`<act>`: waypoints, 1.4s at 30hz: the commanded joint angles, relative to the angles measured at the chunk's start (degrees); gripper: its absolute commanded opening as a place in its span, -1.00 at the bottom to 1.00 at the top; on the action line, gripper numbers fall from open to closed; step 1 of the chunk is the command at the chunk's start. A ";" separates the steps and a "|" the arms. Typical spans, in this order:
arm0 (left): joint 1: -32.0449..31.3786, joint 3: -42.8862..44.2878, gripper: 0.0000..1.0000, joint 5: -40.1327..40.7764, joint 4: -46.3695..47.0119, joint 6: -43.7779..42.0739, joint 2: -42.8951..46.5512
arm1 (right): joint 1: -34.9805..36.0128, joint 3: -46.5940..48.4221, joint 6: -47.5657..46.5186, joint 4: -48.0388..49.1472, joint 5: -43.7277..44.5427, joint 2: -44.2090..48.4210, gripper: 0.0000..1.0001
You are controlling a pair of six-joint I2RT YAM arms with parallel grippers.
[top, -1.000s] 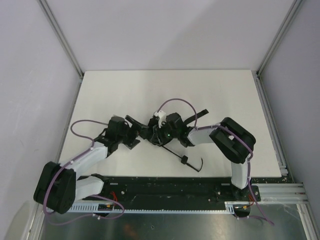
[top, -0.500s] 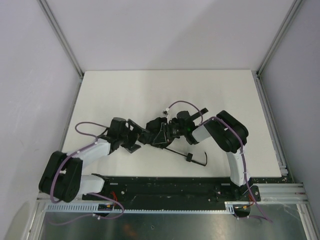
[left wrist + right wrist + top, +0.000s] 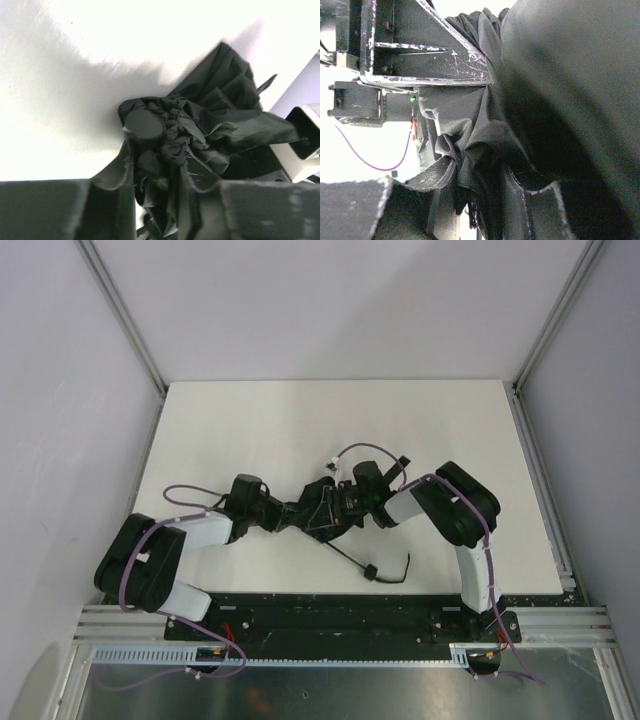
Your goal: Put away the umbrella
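Observation:
The black umbrella (image 3: 318, 512) lies mid-table, its crumpled canopy bunched between my two grippers. Its thin shaft (image 3: 346, 556) runs toward the near edge and ends in the knob handle (image 3: 369, 573) with a strap (image 3: 402, 573). My left gripper (image 3: 290, 516) comes in from the left and is shut on the canopy. In the left wrist view, dark fabric (image 3: 200, 125) and the round tip cap (image 3: 144, 125) fill the space ahead of the left gripper (image 3: 157, 197). My right gripper (image 3: 336, 506) is shut on the canopy from the right; folds of fabric (image 3: 480, 125) sit between its fingers (image 3: 432, 175).
The white table (image 3: 300, 420) is walled on three sides, with aluminium posts (image 3: 125, 310) at the corners. A black rail (image 3: 340, 610) runs along the near edge. Purple cables (image 3: 365, 448) loop over both arms. My left gripper's frame (image 3: 420, 45) fills the upper left of the right wrist view.
My left arm has reached right to the umbrella, and its gripper has gone from wide open to shut on the canopy. The handle end has shifted slightly. The right gripper has kept its hold.

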State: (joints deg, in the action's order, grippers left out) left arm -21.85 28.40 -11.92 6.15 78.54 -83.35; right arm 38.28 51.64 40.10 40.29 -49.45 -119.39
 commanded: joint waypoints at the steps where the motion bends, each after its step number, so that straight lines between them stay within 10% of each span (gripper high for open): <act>1: -1.08 -2.52 -0.86 3.33 0.63 -1.98 -1.48 | 3.30 0.28 -6.78 -20.46 5.88 0.91 -0.94; 14: -1.78 -1.45 -1.00 -0.01 -10.69 3.66 2.02 | 17.23 5.01 -30.51 -35.78 49.08 23.41 0.49; 22: -1.87 -0.04 -1.00 -0.09 -14.50 4.53 4.55 | 27.33 5.05 -41.96 -27.02 68.46 16.88 0.70; 27: -1.94 0.68 -1.00 -0.14 -16.19 5.18 5.58 | 30.25 5.78 -41.96 -24.25 79.52 11.73 0.52; 33: -2.43 0.84 -1.00 -0.59 -16.78 6.17 6.39 | 26.75 5.78 -35.46 -28.70 75.69 8.76 -0.78; 37: -2.45 1.34 -1.00 0.05 -16.81 5.40 7.76 | 22.50 5.13 -32.95 -32.08 62.76 7.83 -0.99; 42: -2.41 4.43 0.01 3.04 -16.68 -1.04 10.64 | 15.80 4.49 -28.24 -33.90 40.14 5.91 -1.00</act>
State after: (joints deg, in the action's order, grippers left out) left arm -23.07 29.71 -7.05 -5.56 82.26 -76.42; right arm 61.14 58.08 3.46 13.41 8.64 -108.05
